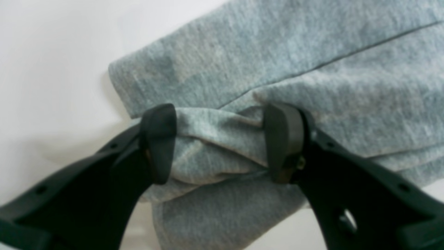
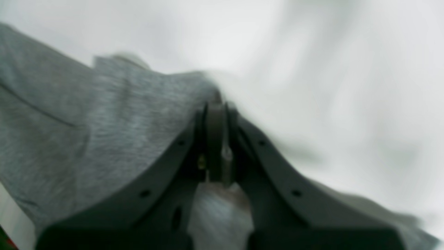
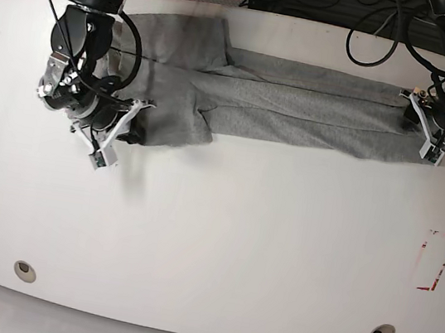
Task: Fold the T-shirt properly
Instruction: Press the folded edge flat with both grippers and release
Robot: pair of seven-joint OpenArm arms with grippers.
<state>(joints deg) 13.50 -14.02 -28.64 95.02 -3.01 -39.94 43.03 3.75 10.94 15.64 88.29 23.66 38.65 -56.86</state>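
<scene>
Pinching T-shirt (image 2: 114,114), right jaws closed.

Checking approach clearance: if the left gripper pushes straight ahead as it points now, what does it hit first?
The left gripper would meet the T-shirt at once: a bunched fold already sits between its open jaws.

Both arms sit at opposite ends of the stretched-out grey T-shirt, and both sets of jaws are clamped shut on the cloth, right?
Only the right gripper is clamped shut on the T-shirt. The left wrist view shows the left gripper with jaws apart, a bunched fold between them. The rest holds.
</scene>
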